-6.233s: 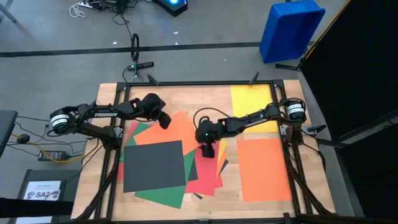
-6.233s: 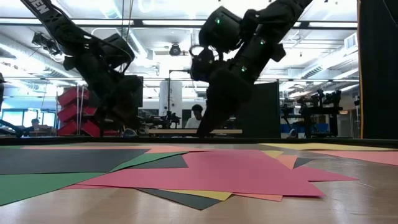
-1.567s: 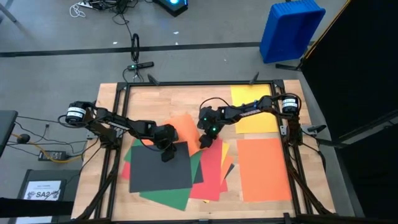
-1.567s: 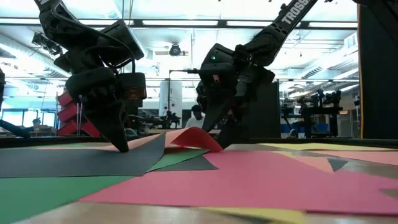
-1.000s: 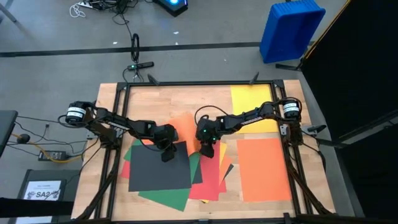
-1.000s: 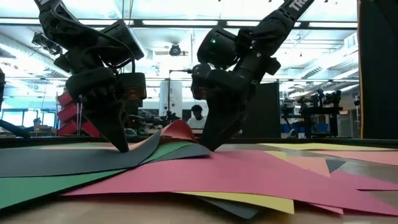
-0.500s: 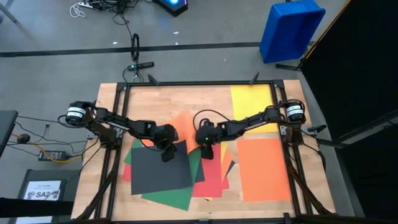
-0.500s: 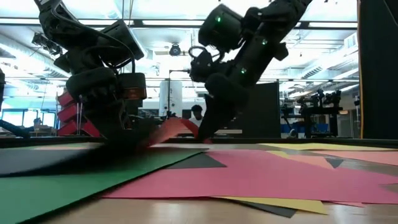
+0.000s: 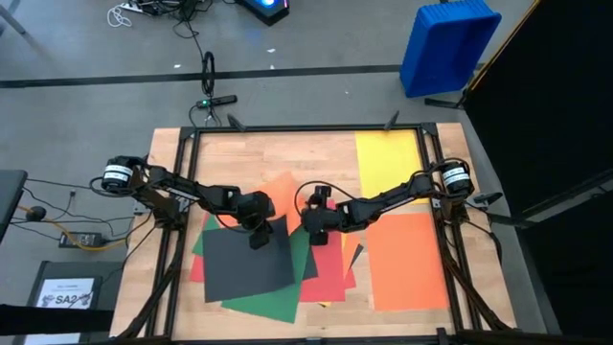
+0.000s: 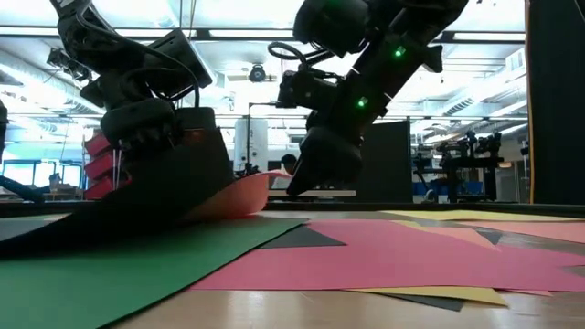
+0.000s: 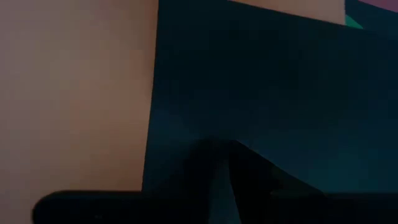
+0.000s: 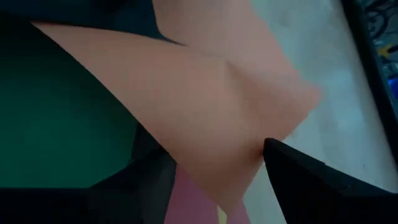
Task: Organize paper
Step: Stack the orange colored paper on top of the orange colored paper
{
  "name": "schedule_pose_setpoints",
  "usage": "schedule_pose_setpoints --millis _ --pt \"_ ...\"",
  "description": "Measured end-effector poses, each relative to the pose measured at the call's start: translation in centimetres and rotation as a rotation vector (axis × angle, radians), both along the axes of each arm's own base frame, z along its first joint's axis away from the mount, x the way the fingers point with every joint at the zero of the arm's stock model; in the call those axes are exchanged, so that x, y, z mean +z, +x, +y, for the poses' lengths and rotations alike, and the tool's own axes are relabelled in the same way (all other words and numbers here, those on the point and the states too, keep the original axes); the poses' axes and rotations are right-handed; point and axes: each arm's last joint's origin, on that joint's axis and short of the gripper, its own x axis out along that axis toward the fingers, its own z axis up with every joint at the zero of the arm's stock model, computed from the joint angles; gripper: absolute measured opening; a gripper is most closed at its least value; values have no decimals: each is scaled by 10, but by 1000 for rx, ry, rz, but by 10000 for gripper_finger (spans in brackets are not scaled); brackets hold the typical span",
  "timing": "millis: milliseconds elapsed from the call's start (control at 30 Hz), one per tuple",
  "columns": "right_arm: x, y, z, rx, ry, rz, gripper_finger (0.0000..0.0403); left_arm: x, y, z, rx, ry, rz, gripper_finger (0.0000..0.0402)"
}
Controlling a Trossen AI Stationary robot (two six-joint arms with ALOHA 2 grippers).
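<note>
Left end effector (image 9: 257, 236) pinches the top right corner of the black matte rectangular paper sheet (image 9: 247, 261). Right of that corner, the orange paper sheet (image 9: 283, 194) curls up; right end effector (image 9: 314, 230), jaws wide, straddles its edge, nearer arm.

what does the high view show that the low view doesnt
Only the high view: the blue bin on the floor and the white SA2 sheet.

Only the low view: the black sheet's corner lifted off the table under the left gripper, and the room behind.

Both: the left gripper on the black sheet, the right gripper at the pile, the green sheet and red sheet, and the yellow sheet and orange sheet lying apart on the table's right side.
</note>
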Motion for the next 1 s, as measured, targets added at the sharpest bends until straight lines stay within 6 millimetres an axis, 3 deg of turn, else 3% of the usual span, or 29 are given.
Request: schedule_pose_setpoints --millis 400,767,1000 --pt "7 5 10 43 -96 -65 201 0 0 0 1 0 0 37" --pt "3 7 4 108 -29 -40 190 0 0 0 1 0 0 37" --pt "4 8 3 132 -58 -27 143 0 0 0 0 -1 -1 37"
